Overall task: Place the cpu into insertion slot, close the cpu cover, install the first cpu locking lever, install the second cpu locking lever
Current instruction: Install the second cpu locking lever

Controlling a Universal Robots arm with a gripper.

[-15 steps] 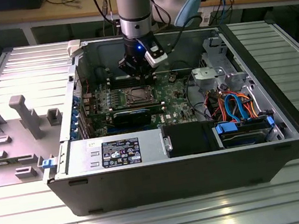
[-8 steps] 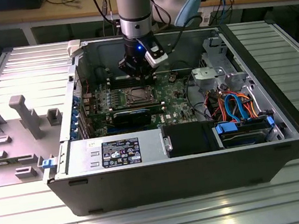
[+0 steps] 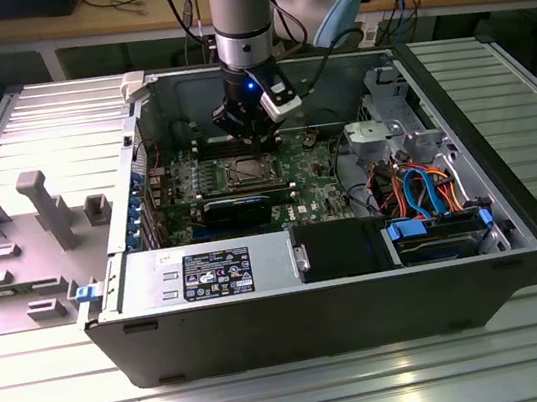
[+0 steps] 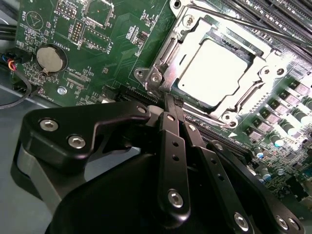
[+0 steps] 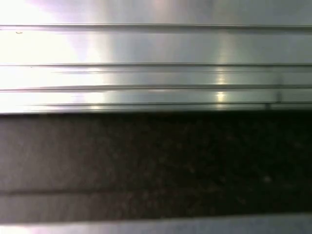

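Observation:
The cpu (image 4: 212, 66) lies flat in the insertion slot (image 3: 244, 172), its silver top shining through the window of the cpu cover (image 4: 168, 53), which is down over it. A thin metal lever rod (image 4: 253, 27) runs along the slot's far side by the memory slots. My gripper (image 4: 169, 100) is shut with its two black fingers pressed together and nothing between them. Its tips sit at the slot's metal corner. In the exterior view the gripper (image 3: 260, 144) hangs just above the slot's back edge, inside the open computer case.
A long black card (image 3: 237, 209) lies in front of the slot. A drive cage with orange and blue cables (image 3: 428, 187) stands at the exterior view's right. The case walls (image 3: 317, 325) surround the board. A coin battery (image 4: 50, 58) sits on the green board.

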